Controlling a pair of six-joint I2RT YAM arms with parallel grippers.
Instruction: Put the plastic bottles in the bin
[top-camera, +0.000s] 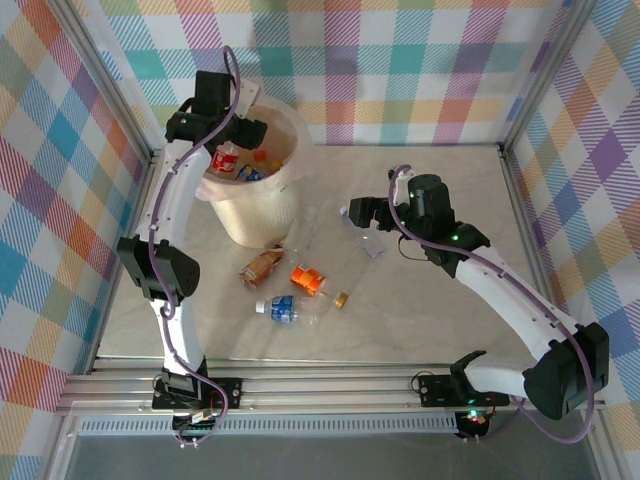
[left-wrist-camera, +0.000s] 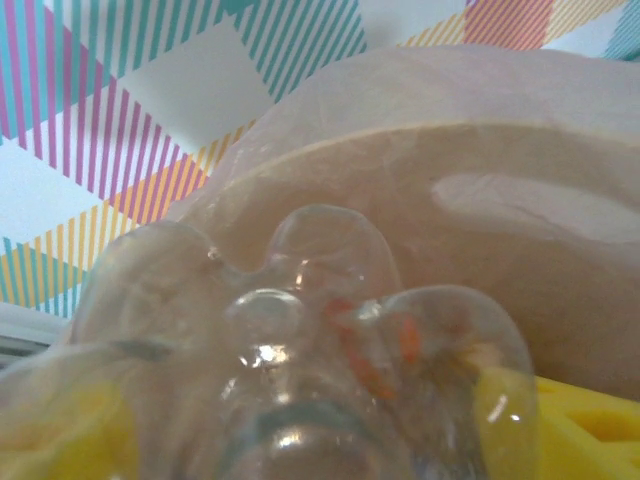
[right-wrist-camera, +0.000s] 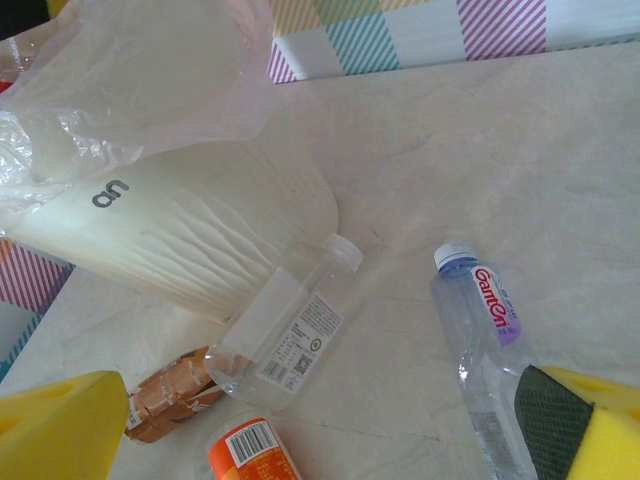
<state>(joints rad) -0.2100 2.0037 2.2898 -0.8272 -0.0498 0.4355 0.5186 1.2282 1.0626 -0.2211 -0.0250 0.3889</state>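
Observation:
The bin (top-camera: 258, 205) is a cream bucket with a plastic liner at the back left, and several plastic bottles (top-camera: 226, 158) lie inside it. My left gripper (top-camera: 248, 130) hangs over its rim. In the left wrist view a clear bottle (left-wrist-camera: 300, 340) sits base-first between the yellow pads (left-wrist-camera: 585, 430) of the left gripper (left-wrist-camera: 320, 440); contact is too blurred to judge. My right gripper (top-camera: 360, 215) is open and empty over the table, and its right finger (right-wrist-camera: 590, 420) is beside a clear white-capped bottle (right-wrist-camera: 485, 345).
Loose on the table lie a clear white-capped bottle (right-wrist-camera: 280, 330), a crushed brown one (top-camera: 262, 265), an orange-labelled one (top-camera: 308, 279) with a small gold cap and a blue-labelled one (top-camera: 283, 308). Checked walls close in three sides.

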